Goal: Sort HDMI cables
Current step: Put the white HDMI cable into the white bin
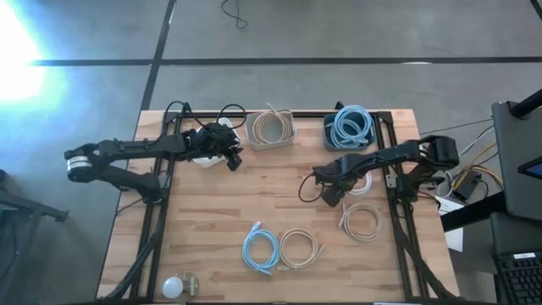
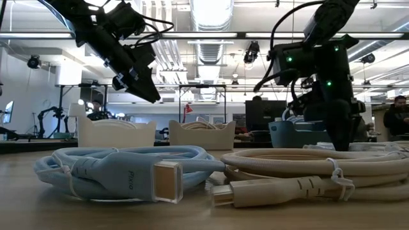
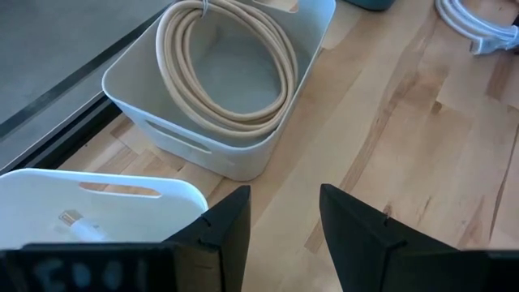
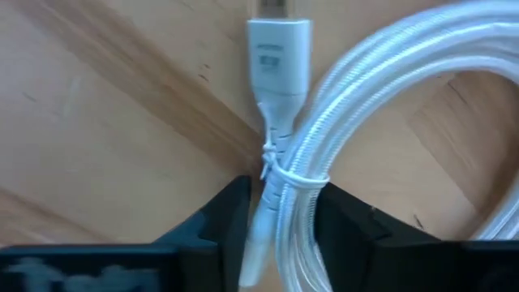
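My right gripper is down at the table's right side, shut on a white HDMI cable. My left gripper is open, holds nothing and hangs above the table beside the white bin, which has a white cable plug in it. The beige bin holds a beige coil. The blue bin holds light blue coils. A light blue coil and two beige coils lie flat on the table. My right gripper has the white coil pinched between its two fingers at the tied spot, where the plug's stem is bound to the strands. Both the stem and several strands sit in the gap. The fingers come from above, pointing down. The coil's loop lies on the wood.
The three bins stand in a row along the far edge. A small round bulb-like object sits at the near left corner. Bare wood lies in the table's middle. Black robot wires run by both arm bases.
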